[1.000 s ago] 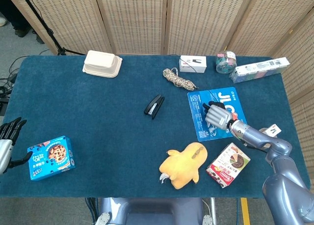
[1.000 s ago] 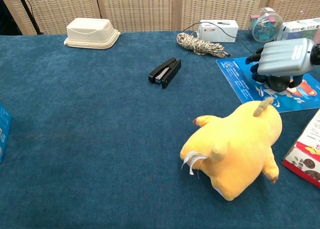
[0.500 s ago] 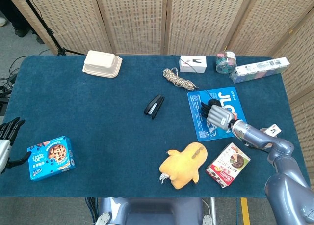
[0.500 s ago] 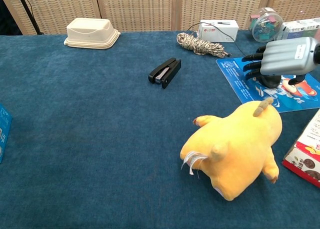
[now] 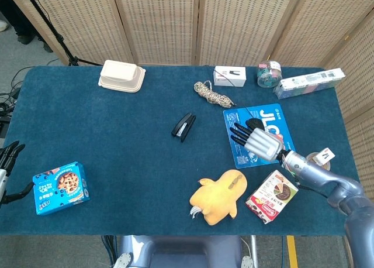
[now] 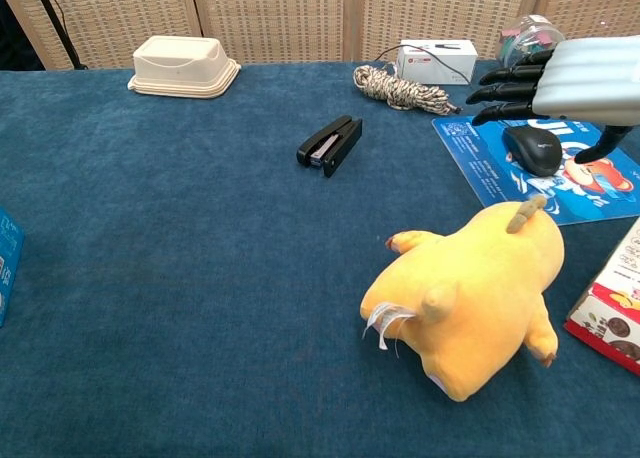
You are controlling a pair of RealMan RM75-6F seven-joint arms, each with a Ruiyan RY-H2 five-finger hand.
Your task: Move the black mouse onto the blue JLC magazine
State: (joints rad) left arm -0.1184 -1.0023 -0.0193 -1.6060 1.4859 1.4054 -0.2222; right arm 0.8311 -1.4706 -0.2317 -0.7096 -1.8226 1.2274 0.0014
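Fingers (image 6: 510, 83) of my right hand (image 6: 585, 78) spread empty above the black mouse (image 6: 532, 149). It rests on the blue JLC magazine (image 6: 480, 163), so placement looks done.

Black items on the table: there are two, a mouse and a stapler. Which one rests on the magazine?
The black mouse, on the blue JLC magazine beneath the right hand; the stapler lies on bare tablecloth.

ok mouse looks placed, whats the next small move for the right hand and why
Probably pull the right hand up and back toward the robot. The mouse already sits on the magazine, and the hand hovers above it with fingers spread, holding nothing.
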